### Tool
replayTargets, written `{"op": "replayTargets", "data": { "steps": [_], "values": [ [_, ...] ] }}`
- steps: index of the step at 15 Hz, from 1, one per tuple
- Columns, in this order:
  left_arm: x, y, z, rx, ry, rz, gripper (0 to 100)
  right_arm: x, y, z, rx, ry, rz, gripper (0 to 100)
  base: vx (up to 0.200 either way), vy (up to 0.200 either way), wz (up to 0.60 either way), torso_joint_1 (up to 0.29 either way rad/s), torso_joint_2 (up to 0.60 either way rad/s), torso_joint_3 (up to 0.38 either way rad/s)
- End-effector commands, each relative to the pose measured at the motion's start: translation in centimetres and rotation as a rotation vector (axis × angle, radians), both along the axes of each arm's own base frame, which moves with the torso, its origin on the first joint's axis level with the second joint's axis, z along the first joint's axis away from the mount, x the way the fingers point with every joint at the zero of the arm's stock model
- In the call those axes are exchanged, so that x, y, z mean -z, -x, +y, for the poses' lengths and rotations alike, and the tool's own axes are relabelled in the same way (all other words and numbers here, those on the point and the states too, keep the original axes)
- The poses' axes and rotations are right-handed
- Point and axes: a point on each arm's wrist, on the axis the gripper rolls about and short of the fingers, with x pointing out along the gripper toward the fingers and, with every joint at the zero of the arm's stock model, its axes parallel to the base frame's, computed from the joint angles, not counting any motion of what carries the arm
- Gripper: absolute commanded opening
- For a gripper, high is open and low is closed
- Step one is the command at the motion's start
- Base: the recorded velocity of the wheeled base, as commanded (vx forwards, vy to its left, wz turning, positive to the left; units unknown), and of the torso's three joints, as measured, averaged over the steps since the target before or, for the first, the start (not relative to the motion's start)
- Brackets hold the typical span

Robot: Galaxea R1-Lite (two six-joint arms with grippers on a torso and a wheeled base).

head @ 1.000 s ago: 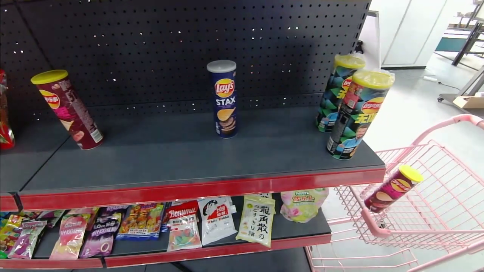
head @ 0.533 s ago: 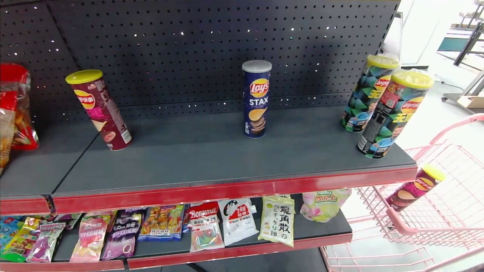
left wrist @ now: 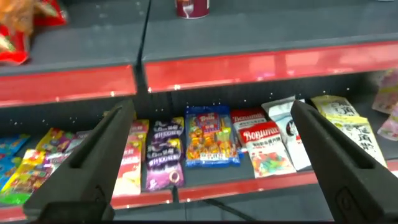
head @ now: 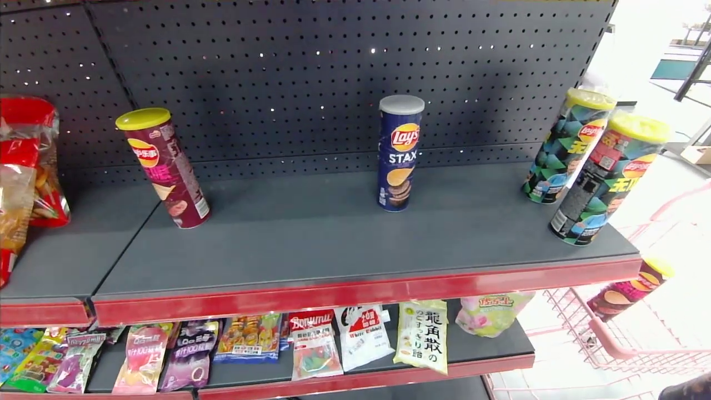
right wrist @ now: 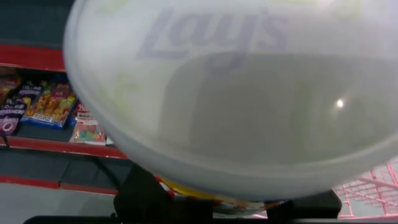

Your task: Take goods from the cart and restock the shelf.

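In the right wrist view a chips can with a clear lid sits lid-first close to the camera. My right gripper is shut on its body below the lid. My left gripper is open and holds nothing, facing the lower shelf of snack bags. On the upper shelf stand a maroon can at the left, a blue can in the middle, and two green-and-black cans at the right end. Another maroon can lies in the pink cart.
Red snack bags stand at the far left of the upper shelf. There is free shelf room between the maroon and blue cans and in front of them. The shelf's red front edge runs across; a perforated back panel closes it behind.
The head camera has turned, so the whole shelf shifts right and slightly down in the picture and less of the cart shows. No item has moved on the shelf.
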Motion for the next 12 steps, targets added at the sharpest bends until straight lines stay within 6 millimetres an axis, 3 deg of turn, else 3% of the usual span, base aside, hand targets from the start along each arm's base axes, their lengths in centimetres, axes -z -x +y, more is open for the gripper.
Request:
{"op": "replayTargets", "data": {
  "steps": [1,2,12],
  "values": [
    [0.0,-0.01,0.0,-0.002,0.0,0.001,100,-0.25,-0.42,0.03,-0.007,0.006,0.018,0,0.2,0.0,0.0,0.002,0.0,0.002],
    [0.0,-0.01,0.0,0.0,0.0,0.001,100,-0.29,-0.43,0.03,-0.008,0.009,0.017,0,0.2,0.0,0.0,0.017,0.01,-0.007],
    [-0.08,-0.07,-0.13,0.063,-0.025,0.007,100,-0.58,-0.54,0.05,-0.021,0.085,0.008,0,0.0,0.0,0.0,0.0,0.0,0.0]
  ]
}}
